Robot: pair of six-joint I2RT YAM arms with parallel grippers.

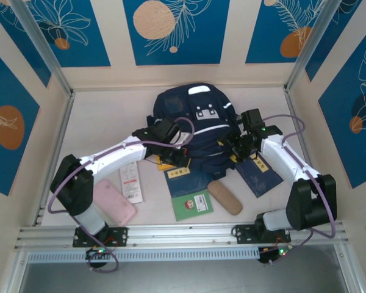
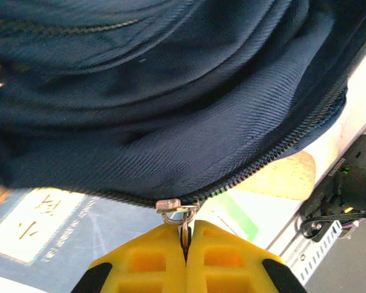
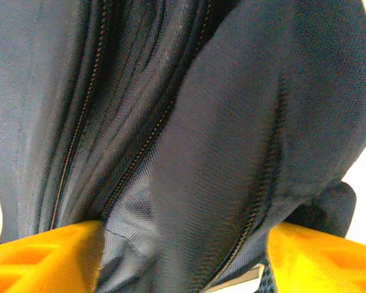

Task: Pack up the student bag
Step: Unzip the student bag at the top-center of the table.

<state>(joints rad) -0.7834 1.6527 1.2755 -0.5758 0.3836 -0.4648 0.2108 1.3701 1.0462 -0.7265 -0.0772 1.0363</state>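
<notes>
Right up against the lens, my left jaws are pinched tight on the metal zipper pull (image 2: 178, 213) of the student bag (image 1: 198, 116), which lies at the middle back of the worktop (image 1: 104, 122). My right jaws stand wide, its navy fabric bulging between them.

Student bag (image 1: 198, 113), green booklet (image 1: 194, 206) on table (image 1: 104, 122)
</notes>
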